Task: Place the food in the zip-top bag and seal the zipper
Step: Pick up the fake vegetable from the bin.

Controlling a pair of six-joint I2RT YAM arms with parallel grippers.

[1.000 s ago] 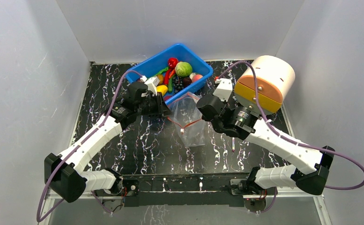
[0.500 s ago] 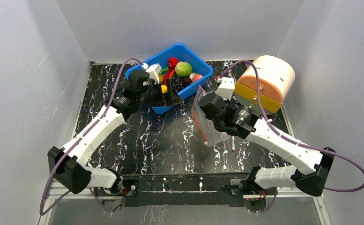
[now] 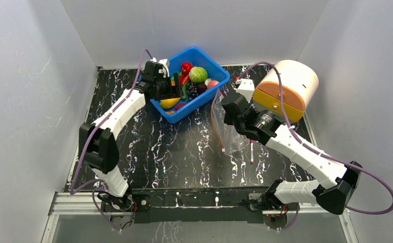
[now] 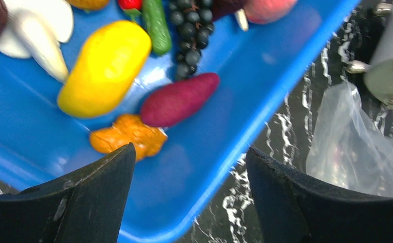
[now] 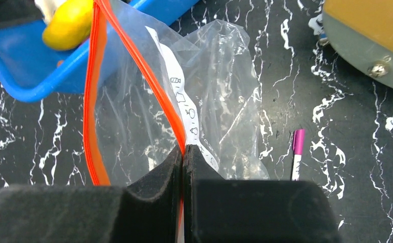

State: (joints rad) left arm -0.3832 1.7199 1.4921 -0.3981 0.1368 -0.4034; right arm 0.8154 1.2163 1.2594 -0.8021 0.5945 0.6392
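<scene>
L gripper (image 3: 176,90) now over blue tub (image 3: 194,105), wide; R gripper (image 5: 184,152) on zipper (image 5: 92,76)

Saw on the black veined worktop (image 3: 133,132) a blue tub (image 3: 200,103), a cream-and-orange drum (image 3: 290,85) right of it, a pink-capped pen (image 3: 252,152) nearer.

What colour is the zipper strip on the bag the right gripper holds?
The zipper is red-orange, clearest in the right wrist view.

Wide-spread left fingers (image 4: 85,202); right fingers (image 5: 156,200) pinched together (tightly)
</scene>
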